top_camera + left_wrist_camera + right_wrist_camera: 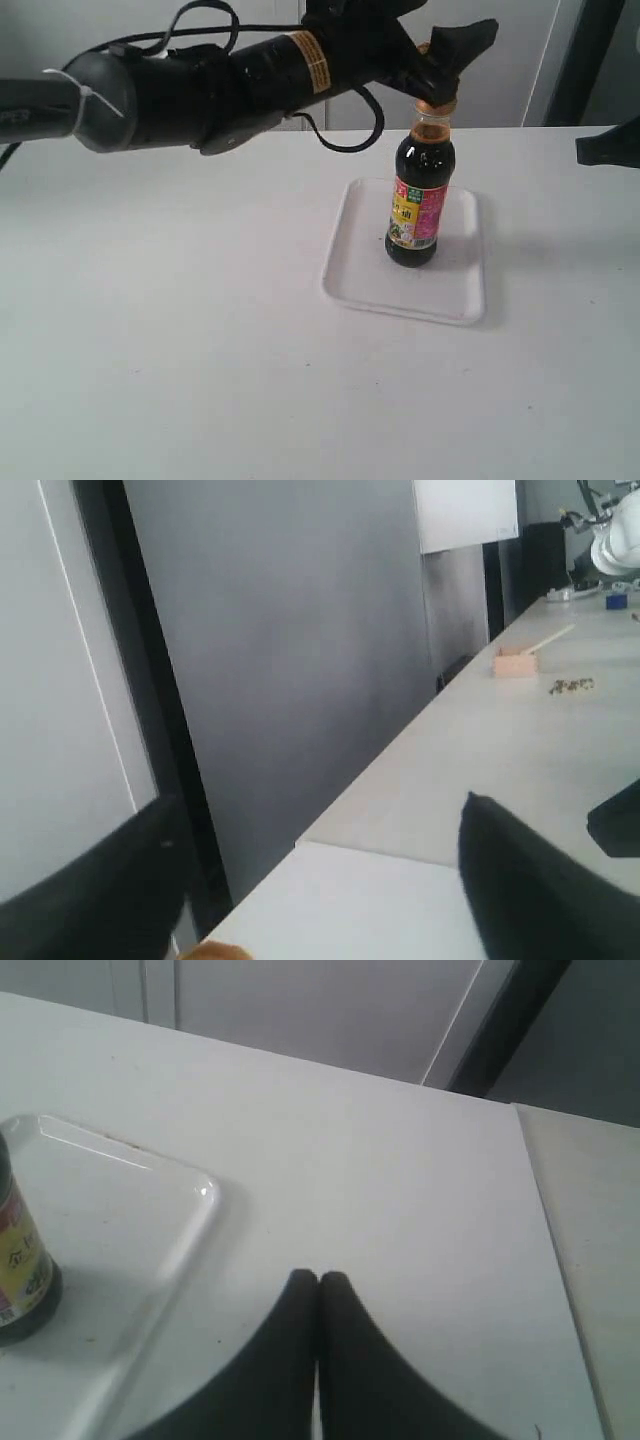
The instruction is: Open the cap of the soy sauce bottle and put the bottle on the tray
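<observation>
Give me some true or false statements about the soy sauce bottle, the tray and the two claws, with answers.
1. The soy sauce bottle stands upright on the tray. True.
2. The tray is blue. False: it is white.
3. The left claw is at the bottle's cap. True.
4. The right claw is wide open. False: its fingers are pressed together.
5. The right claw grips the bottle. False: it holds nothing.

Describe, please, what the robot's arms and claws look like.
The left arm is a thick black tube with a grey end section, a white cable tie, a yellow label band and looping black cables. The left claw and right claw are black, tapering.
</observation>
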